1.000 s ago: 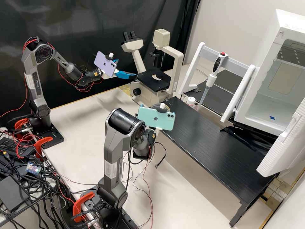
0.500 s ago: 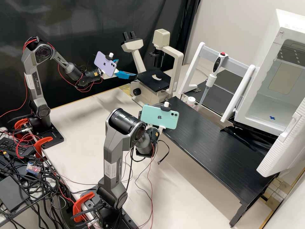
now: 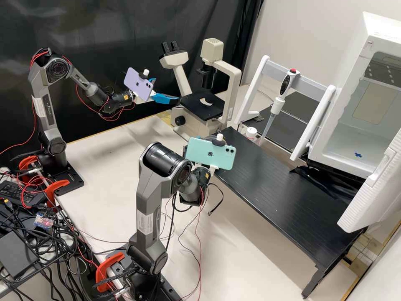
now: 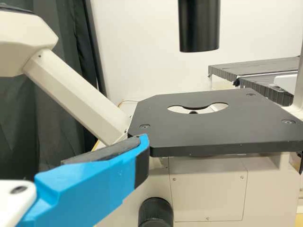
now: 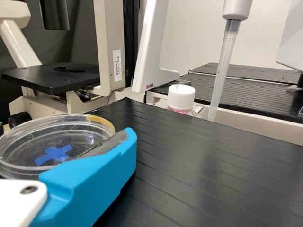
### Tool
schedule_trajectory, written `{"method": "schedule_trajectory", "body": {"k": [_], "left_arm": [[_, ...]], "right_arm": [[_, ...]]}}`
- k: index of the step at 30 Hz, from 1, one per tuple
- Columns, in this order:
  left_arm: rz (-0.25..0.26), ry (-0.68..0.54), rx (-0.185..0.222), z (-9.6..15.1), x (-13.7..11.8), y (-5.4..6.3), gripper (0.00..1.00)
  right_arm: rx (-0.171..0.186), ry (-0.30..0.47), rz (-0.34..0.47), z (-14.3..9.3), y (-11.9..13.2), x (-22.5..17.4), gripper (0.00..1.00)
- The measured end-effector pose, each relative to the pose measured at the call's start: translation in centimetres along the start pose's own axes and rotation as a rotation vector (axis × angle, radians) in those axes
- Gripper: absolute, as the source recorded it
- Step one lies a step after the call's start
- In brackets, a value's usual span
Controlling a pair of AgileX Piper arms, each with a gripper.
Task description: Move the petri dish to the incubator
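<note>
Petri dish point(image 5: 52, 146): in the right gripper point(image 3: 212, 170), jaws clamped on it. Dish is clear, round, with a blue cross-shaped mark point(image 5: 53, 154); a yellowish patch lies along part of its rim. Position: near the end of the black shelf point(image 3: 288, 192) closest to the microscope point(image 3: 232, 90), outside the incubator point(image 3: 334, 156). Cannot tell whether its underside touches the shelf.

Left gripper point(image 3: 167, 89): jaws apart, nothing between them, held beside the microscope. In the left wrist view, one blue jaw is seen near a corner of the flat black stage point(image 4: 208, 130), which has a rounded opening. Cannot tell whether jaw and stage touch.

Incubator: white, standing at the far end of the shelf from the microscope. Its door point(image 3: 376, 188) is open. A small blue mark point(image 3: 358, 155) sits on the inside floor.

Pipette point(image 3: 285, 85): in a white and grey rack point(image 3: 315, 85) behind the shelf, tip down, slightly tilted. A white-capped bottle point(image 3: 251, 133) is near the tip.

Phones: purple one point(image 3: 139, 83) mounted on the left arm, teal one point(image 3: 211, 153) on the right arm.

Both arms are based along one edge of the pale tabletop point(image 3: 104, 167); red clamps point(image 3: 106, 271) and tangled cables point(image 3: 41, 246) beside them.
</note>
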Motion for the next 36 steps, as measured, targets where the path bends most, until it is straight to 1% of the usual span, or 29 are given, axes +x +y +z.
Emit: {"method": "schedule_trajectory", "body": {"k": [12, 24, 27, 28, 29, 32, 33, 36], "left_arm": [[0.000, 0.000, 0.000, 0.0, 0.0, 0.0, 1.00], [0.000, 0.000, 0.000, 0.0, 0.0, 0.0, 1.00], [0.000, 0.000, 0.000, 0.0, 0.0, 0.0, 1.00], [0.000, 0.000, 0.000, 0.0, 0.0, 0.0, 1.00], [0.000, 0.000, 0.000, 0.0, 0.0, 0.0, 1.00], [0.000, 0.000, 0.000, 0.0, 0.0, 0.0, 1.00], [0.000, 0.000, 0.000, 0.0, 0.0, 0.0, 1.00], [0.000, 0.000, 0.000, 0.0, 0.0, 0.0, 1.00]], "right_arm": [[0.000, -0.014, 0.004, 0.3, 0.2, 0.0, 0.00], [-0.008, -0.038, 0.028, 0.5, 1.1, -0.1, 0.00], [-0.014, -0.060, 0.052, 0.8, 1.9, -0.6, 0.00], [-0.018, -0.087, 0.076, 1.1, 2.7, -1.0, 0.00], [-0.020, -0.090, 0.088, 1.2, 3.0, -1.2, 0.00], [-0.030, -0.139, 0.171, 2.1, 5.1, -2.4, 0.00], [-0.027, -0.152, 0.192, 2.4, 5.6, -2.8, 0.00], [0.007, -0.202, 0.260, 3.8, 7.2, -3.9, 0.00]]}}
